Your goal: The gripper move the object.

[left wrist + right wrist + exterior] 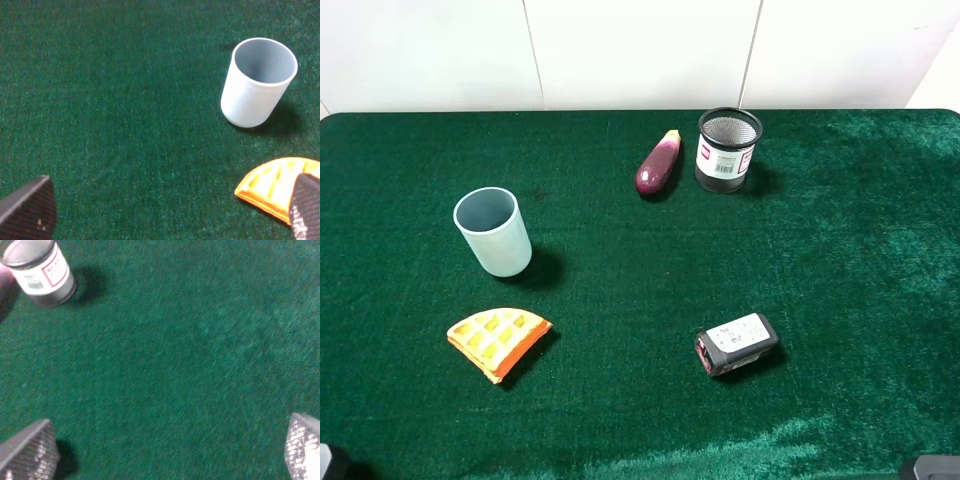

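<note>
Both claws sit wide apart and hold nothing: the right claw and the left claw. On the green table, the black mesh cup stands upright just beside the eggplant, untouched, well apart from the right claw.

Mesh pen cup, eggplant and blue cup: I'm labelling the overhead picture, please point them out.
mesh pen cup (pixel 726 157), exterior high view, white barcode label.
eggplant (pixel 657 166), exterior high view, purple body.
blue cup (pixel 501 245), exterior high view, outer wall.
</note>
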You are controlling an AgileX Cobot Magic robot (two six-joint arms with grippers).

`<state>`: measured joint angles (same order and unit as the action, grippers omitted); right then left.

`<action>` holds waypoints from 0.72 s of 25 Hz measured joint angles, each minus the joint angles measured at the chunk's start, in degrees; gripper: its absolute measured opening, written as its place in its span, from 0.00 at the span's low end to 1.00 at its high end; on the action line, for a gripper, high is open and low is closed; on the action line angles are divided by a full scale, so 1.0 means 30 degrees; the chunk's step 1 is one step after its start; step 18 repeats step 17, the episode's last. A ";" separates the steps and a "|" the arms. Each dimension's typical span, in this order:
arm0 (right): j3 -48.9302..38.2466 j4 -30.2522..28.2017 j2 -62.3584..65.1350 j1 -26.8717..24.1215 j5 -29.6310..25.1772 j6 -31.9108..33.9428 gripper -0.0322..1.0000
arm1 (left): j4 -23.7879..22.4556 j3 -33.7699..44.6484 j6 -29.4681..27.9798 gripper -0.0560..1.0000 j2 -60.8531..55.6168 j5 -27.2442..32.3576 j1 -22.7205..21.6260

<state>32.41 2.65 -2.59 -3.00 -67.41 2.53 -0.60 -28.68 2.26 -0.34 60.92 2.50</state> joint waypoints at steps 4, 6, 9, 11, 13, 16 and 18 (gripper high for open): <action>-0.0619 -0.0058 0.0965 -0.0220 0.1412 -0.0551 0.70 | 0.0000 0.0000 0.0000 0.94 0.0000 0.0000 0.0000; -0.0847 -0.0438 0.0983 -0.0220 0.2116 -0.0590 0.70 | 0.0000 0.0000 0.0000 0.94 0.0000 0.0000 0.0000; -0.1310 -0.0883 0.0983 -0.0220 0.2722 -0.0590 0.70 | -0.0037 0.0000 0.0000 0.94 0.0000 0.0000 0.0000; -0.1310 -0.0987 0.0983 -0.0220 0.2834 -0.0590 0.70 | -0.0037 0.0000 0.0000 0.94 0.0000 0.0000 0.0000; -0.1316 -0.0987 0.0983 -0.0220 0.2831 -0.0590 0.70 | -0.0037 0.0000 0.0000 0.94 0.0000 0.0000 0.0000; -0.1332 -0.0987 0.0983 -0.0220 0.2831 -0.0590 0.70 | -0.0078 0.0000 0.0000 0.94 0.0000 0.0000 0.0000; -0.1332 -0.0987 0.0983 -0.0220 0.2831 -0.0590 0.70 | -0.0078 0.0000 0.0000 0.94 0.0000 0.0000 0.0000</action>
